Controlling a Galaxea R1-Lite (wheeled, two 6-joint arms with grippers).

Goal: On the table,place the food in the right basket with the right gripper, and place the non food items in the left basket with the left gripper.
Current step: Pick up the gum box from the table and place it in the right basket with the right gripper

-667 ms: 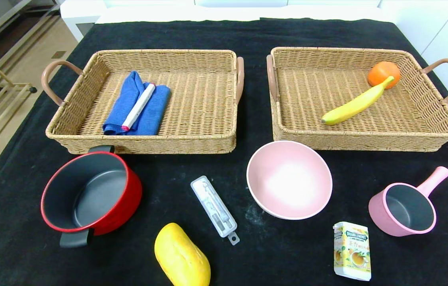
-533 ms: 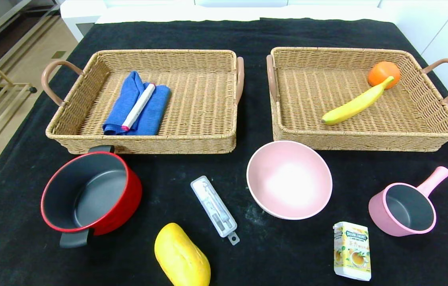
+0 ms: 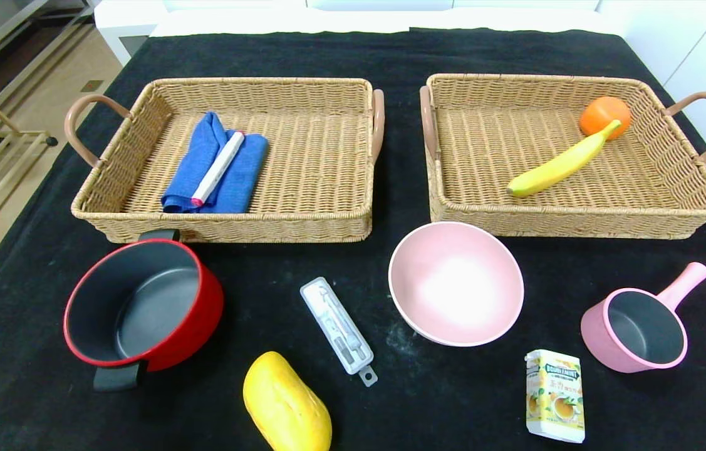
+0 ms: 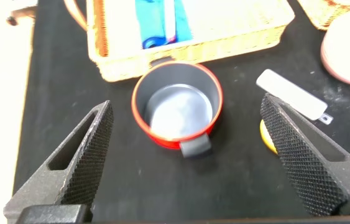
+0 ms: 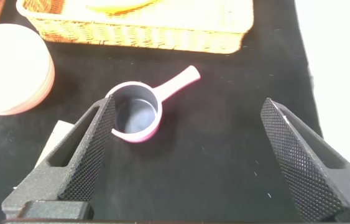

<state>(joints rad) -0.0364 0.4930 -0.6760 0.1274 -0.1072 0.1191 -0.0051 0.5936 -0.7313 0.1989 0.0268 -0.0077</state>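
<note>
On the black-clothed table (image 3: 353, 56), two wicker trays sit side by side. Inside the left basket (image 3: 227, 228) lie a folded blue cloth (image 3: 237, 178) and a white marker (image 3: 218, 168) on top of it; inside the right basket (image 3: 578, 219) a banana (image 3: 559, 164) touches an orange (image 3: 600, 113). Nearer the robot stand a red pot (image 3: 143, 304), a slim white case (image 3: 337, 326), a pink bowl (image 3: 456, 283) and a pink saucepan (image 3: 638, 326). A yellow mango (image 3: 287, 406) lies at the front edge, and a drink carton (image 3: 554, 394) lies flat with printed lettering too small to read. The left gripper (image 4: 190, 152) hangs short of the pot, its fingers spread wide and holding nothing. The right gripper (image 5: 190, 152) hangs short of the saucepan, likewise spread wide and empty.
</note>
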